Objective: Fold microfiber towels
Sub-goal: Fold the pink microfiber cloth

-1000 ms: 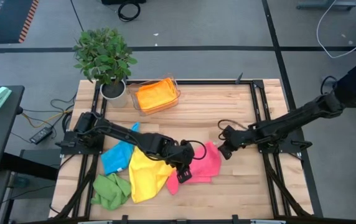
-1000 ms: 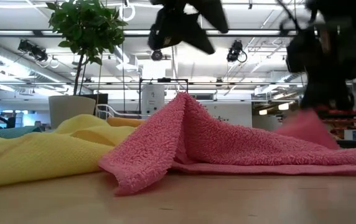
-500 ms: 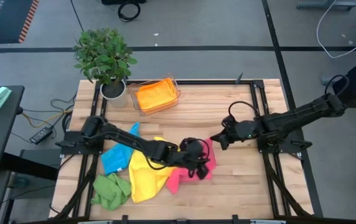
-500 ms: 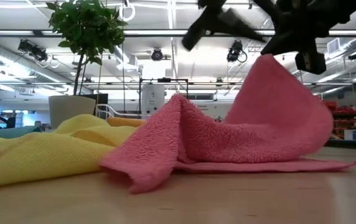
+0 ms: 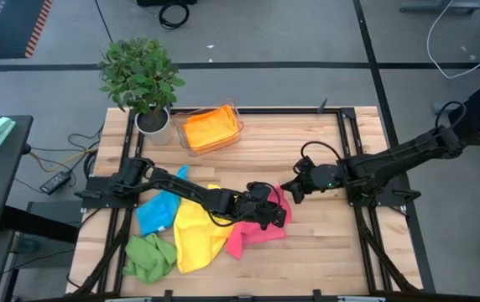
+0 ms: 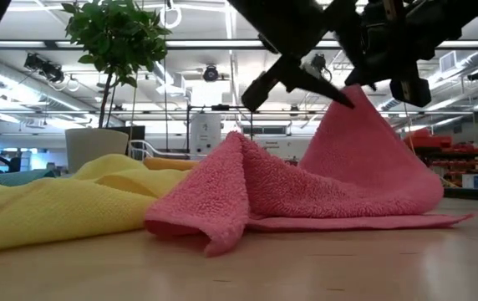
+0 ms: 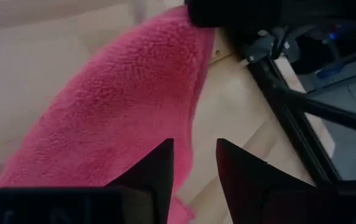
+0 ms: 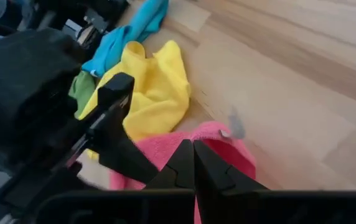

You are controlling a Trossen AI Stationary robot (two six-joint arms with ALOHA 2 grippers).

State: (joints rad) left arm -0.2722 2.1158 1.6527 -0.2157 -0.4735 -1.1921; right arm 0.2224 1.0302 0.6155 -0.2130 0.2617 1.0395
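Microfiber towels are mostly unfolded, so the job looks to be in its early part. One soft pink microfiber towel [image 5: 261, 225] lies near the middle of the desk, towards its front edge, and is being worked on: in the low view one corner [image 6: 358, 92] is raised into a peak while the rest lies rumpled, with a doubled flap [image 6: 214, 201] on the wood. The right gripper [image 5: 289, 191] has its fingers clenched on that raised corner, pinching the pink cloth. The left gripper [image 5: 267, 211] is over the same towel; its fingers [image 7: 153, 174] stand apart with the towel's edge between them, and I cannot tell whether they grip it.

Beside the pink one, towards the left edge, a crumpled yellow microfiber towel [image 5: 196, 233], a bright blue microfiber towel [image 5: 156, 211] and a bunched green microfiber towel [image 5: 148, 256] wait in a loose heap, none folded. An orange microfiber towel [image 5: 208, 127] already sits in a clear plastic tray [image 5: 238, 126] at the back of the desk, next to a potted green plant [image 5: 142, 80]; that one appears done. By this reckoning one fold is under way and three towels remain untouched.
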